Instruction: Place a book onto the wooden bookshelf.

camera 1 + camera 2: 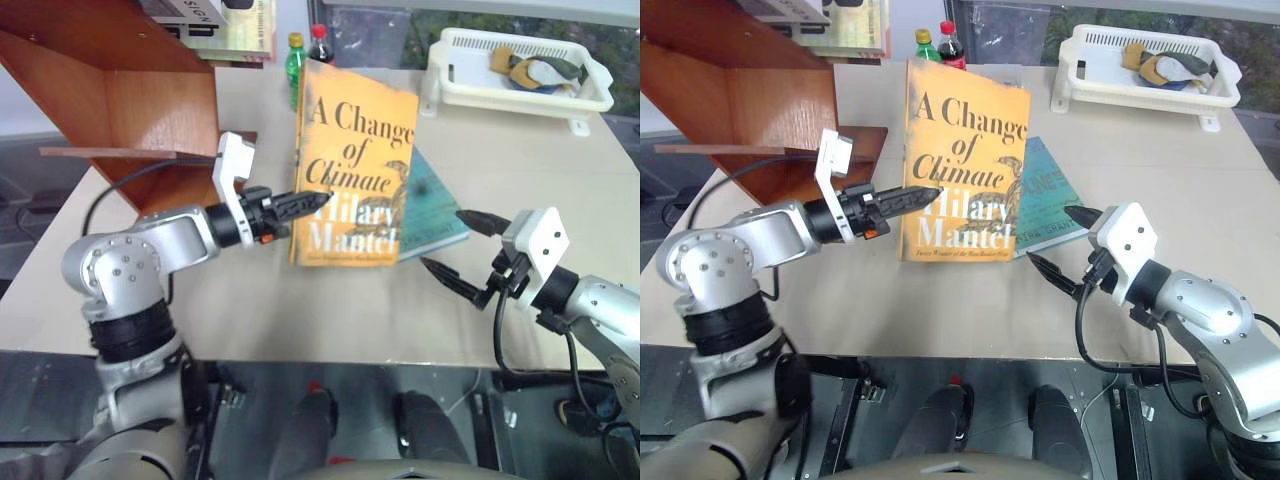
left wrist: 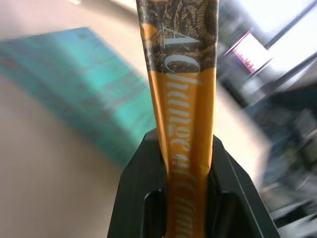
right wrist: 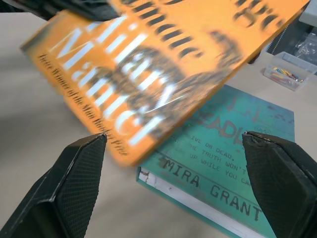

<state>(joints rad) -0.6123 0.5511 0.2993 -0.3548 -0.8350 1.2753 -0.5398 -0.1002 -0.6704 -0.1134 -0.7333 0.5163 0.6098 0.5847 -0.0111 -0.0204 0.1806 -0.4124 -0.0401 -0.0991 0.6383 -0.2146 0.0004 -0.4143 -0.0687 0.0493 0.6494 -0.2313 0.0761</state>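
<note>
The book (image 1: pixel 360 130), an orange-yellow paperback with "A Change of Climate" on its cover, is lifted off the table and stands upright, cover towards me. My left gripper (image 1: pixel 316 199) is shut on its spine edge, and the left wrist view shows both black fingers (image 2: pixel 143 183) clamping the orange spine (image 2: pixel 183 99). To the left of the book stands the wooden bookshelf (image 1: pixel 150 100), apart from it. My right gripper (image 1: pixel 445 238) hangs open just right of the book's lower corner, with nothing between its fingers (image 3: pixel 79 173).
A teal-green book (image 1: pixel 437 207) lies flat on the beige table (image 1: pixel 250 290) behind and under the lifted book. A white basket (image 1: pixel 520 95) holding several items sits at the back right. Two bottles (image 1: pixel 297 55) stand behind the book's top edge.
</note>
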